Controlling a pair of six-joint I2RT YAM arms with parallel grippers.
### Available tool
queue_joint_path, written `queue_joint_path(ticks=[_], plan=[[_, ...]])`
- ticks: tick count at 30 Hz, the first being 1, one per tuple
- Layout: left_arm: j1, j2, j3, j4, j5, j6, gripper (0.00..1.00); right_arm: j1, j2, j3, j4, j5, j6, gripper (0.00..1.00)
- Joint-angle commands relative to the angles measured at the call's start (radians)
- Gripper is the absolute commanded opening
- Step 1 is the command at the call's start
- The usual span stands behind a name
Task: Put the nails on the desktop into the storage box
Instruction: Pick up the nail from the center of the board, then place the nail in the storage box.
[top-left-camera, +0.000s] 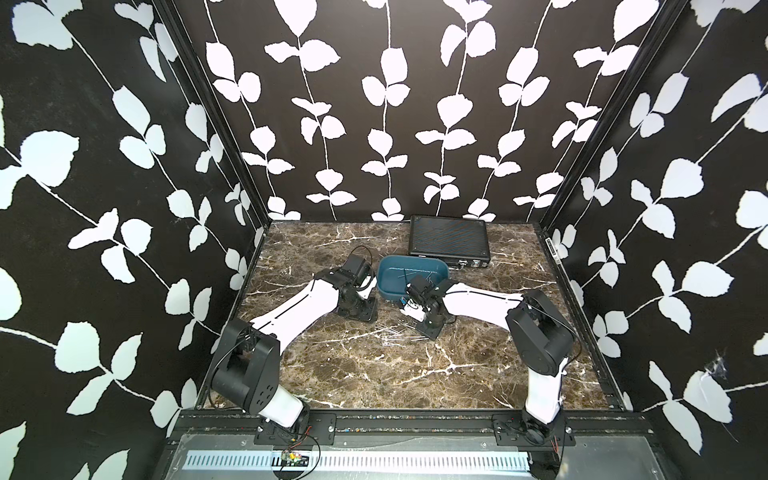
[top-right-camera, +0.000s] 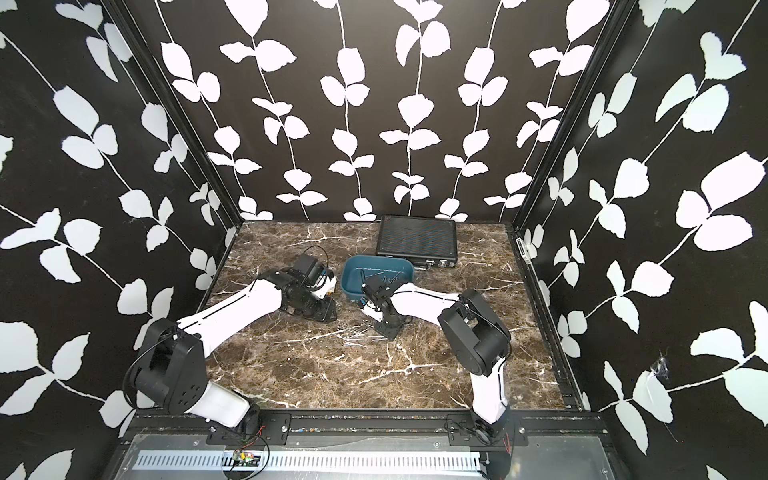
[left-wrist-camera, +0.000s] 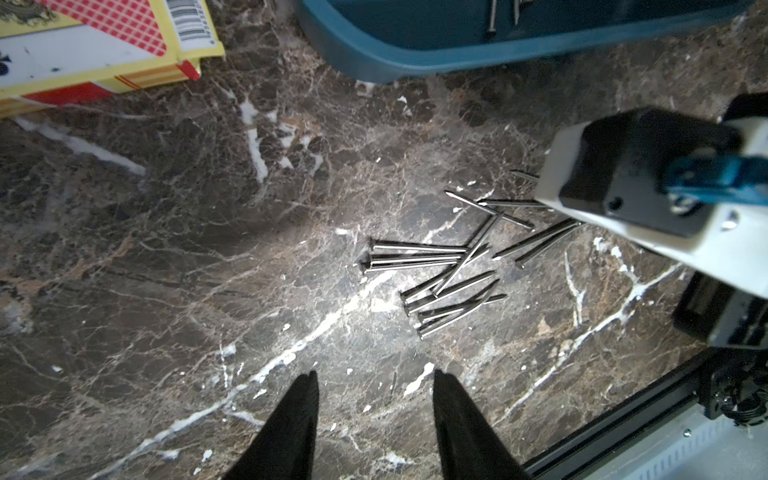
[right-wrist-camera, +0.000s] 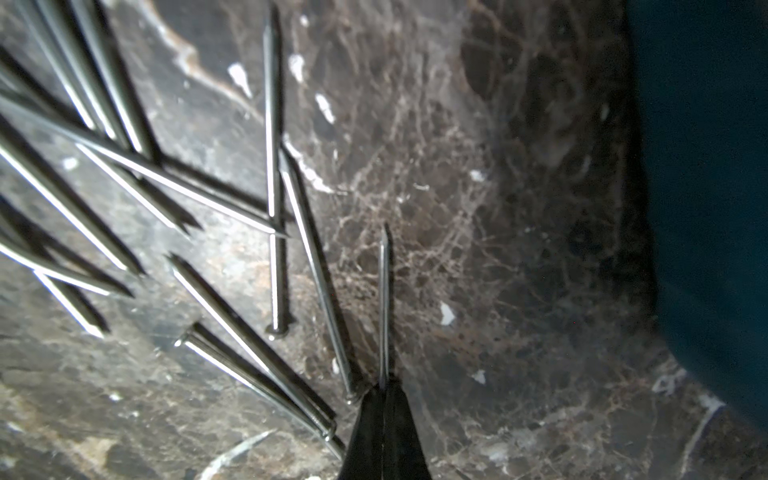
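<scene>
Right claw (right-wrist-camera: 384, 388) pinches one nail (right-wrist-camera: 384, 299), left claw (left-wrist-camera: 376, 376) stands half-spread, empty, over veined brown desktop (right-wrist-camera: 498, 249) inside leaf-print walls (top-left-camera: 374, 104).

**Even light from above in the top views; hard, close light in the wrist views.**
In both top views the desktop (top-left-camera: 374, 374) was evenly lit and sharp, and the walls (top-left-camera: 104, 208) splayed outward with wide-angle stretch at the frame edges. In the left wrist view a bright patch lay mid-desktop and faded to dim corners. There the nails (left-wrist-camera: 415, 247) carried thin glare lines and short shadows. In the right wrist view the nails nearest the lens were blurred, each with a hard dark shadow beside it. The storage box (right-wrist-camera: 715, 208) was an unfocused, near-black mass.
</scene>
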Motion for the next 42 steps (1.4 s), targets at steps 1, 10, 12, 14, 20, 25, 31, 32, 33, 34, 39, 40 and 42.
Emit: queue_joint_path(ticks=[1,10,12,14,20,25,31,32,33,34,39,40,42], plan=[[-0.001,-0.006,0.028,-0.005,-0.001,-0.014,0.47,-0.026,-0.006,-0.034,0.125,-0.061,0.033,0.00],[-0.001,-0.008,0.028,0.058,0.004,-0.053,0.47,-0.095,-0.210,0.005,0.072,-0.199,0.152,0.00],[-0.001,-0.010,0.030,0.068,0.001,-0.057,0.47,-0.110,-0.234,0.024,0.071,-0.227,0.199,0.00],[-0.001,-0.013,0.032,0.070,0.000,-0.060,0.47,-0.129,-0.244,0.031,0.080,-0.261,0.256,0.00],[0.000,-0.045,0.032,0.062,-0.019,-0.056,0.47,-0.210,-0.199,0.147,0.130,-0.292,0.500,0.00],[-0.001,-0.081,0.039,0.026,-0.052,-0.038,0.47,-0.277,-0.082,0.204,0.194,-0.282,0.676,0.00],[-0.002,-0.108,0.051,-0.021,-0.075,-0.021,0.47,-0.290,0.029,0.259,0.178,-0.214,0.700,0.00],[-0.001,-0.111,0.049,-0.022,-0.076,-0.021,0.47,-0.290,0.038,0.253,0.186,-0.211,0.708,0.00],[-0.001,-0.113,0.049,-0.022,-0.075,-0.024,0.47,-0.290,0.045,0.246,0.195,-0.208,0.714,0.00],[-0.002,-0.112,0.048,-0.021,-0.074,-0.026,0.47,-0.292,0.050,0.238,0.204,-0.210,0.717,0.00],[-0.005,-0.098,0.048,-0.010,-0.064,-0.030,0.47,-0.291,0.054,0.236,0.213,-0.218,0.703,0.16],[-0.007,-0.095,0.049,-0.009,-0.065,-0.029,0.47,-0.291,0.043,0.235,0.214,-0.215,0.692,0.23],[-0.011,-0.084,0.052,0.001,-0.062,-0.030,0.47,-0.291,0.004,0.228,0.217,-0.210,0.653,0.35]])
